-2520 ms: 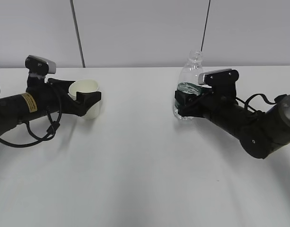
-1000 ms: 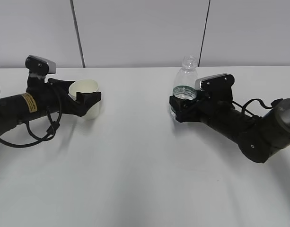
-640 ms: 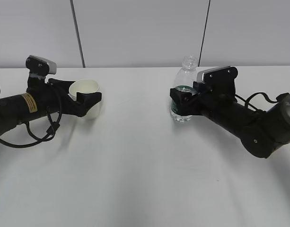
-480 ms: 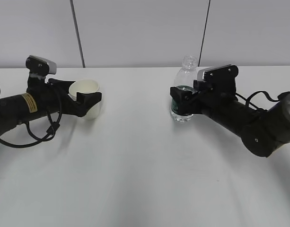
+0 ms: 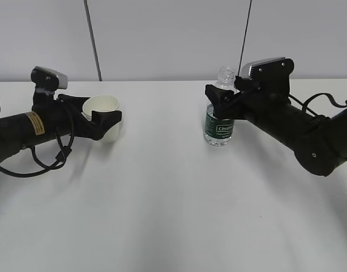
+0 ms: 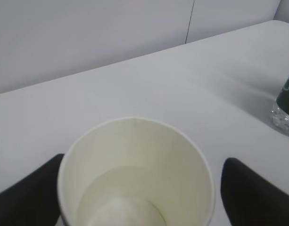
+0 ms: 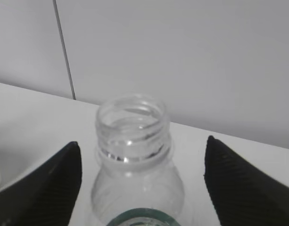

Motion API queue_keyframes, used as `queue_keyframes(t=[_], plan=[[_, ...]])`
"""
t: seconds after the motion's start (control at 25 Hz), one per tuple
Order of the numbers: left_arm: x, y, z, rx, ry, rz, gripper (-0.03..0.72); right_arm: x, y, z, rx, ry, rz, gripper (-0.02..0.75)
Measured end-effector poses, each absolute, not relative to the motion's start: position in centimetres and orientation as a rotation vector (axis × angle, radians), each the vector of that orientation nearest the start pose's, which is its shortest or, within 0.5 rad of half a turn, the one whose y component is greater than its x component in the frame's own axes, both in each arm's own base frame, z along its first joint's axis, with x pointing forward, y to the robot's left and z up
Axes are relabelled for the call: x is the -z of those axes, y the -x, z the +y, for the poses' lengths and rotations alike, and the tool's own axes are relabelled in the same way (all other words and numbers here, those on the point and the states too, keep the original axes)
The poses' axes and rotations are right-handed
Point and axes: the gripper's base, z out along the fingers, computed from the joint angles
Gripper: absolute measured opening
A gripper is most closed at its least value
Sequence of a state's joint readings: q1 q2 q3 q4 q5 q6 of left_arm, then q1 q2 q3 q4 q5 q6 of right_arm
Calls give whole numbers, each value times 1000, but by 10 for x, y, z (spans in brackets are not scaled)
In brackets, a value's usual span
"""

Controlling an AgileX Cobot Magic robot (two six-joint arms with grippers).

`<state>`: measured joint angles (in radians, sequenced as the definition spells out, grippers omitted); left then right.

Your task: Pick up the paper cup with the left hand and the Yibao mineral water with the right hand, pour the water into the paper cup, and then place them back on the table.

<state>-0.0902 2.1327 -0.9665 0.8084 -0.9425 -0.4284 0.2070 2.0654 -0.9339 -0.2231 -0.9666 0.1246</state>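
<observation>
The paper cup (image 5: 102,104) stands on the table (image 5: 162,204) at the left, with a little water showing in its bottom in the left wrist view (image 6: 135,155). My left gripper (image 5: 102,111) is open around it; in the left wrist view (image 6: 139,197) one finger is at the rim and the other stands slightly apart. The Yibao mineral water (image 5: 218,127) stands upright on the table, capless, green label showing. My right gripper (image 5: 221,93) is open at the height of the bottle's neck (image 7: 132,132), with wide gaps on both sides (image 7: 142,188).
A grey wall with dark vertical seams (image 5: 93,39) runs behind the table's far edge. The bottle's base also shows at the right edge of the left wrist view (image 6: 285,106). Black cables (image 5: 54,153) loop under the left arm.
My right gripper lowered the bottle onto the table, opened, and rose from the label to neck height. The left arm and the cup have not moved.
</observation>
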Motion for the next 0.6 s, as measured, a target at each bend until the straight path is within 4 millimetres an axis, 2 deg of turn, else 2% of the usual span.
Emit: queue_keyframes(t=[0.4, 0.6], plan=[[-107, -385, -88, 565, -617, 1761, 587, -171, -387, 98, -299, 311, 1575, 598], [-110, -384, -89, 580, -614, 1737, 587, -175, -386, 98, -294, 312, 1581, 598]])
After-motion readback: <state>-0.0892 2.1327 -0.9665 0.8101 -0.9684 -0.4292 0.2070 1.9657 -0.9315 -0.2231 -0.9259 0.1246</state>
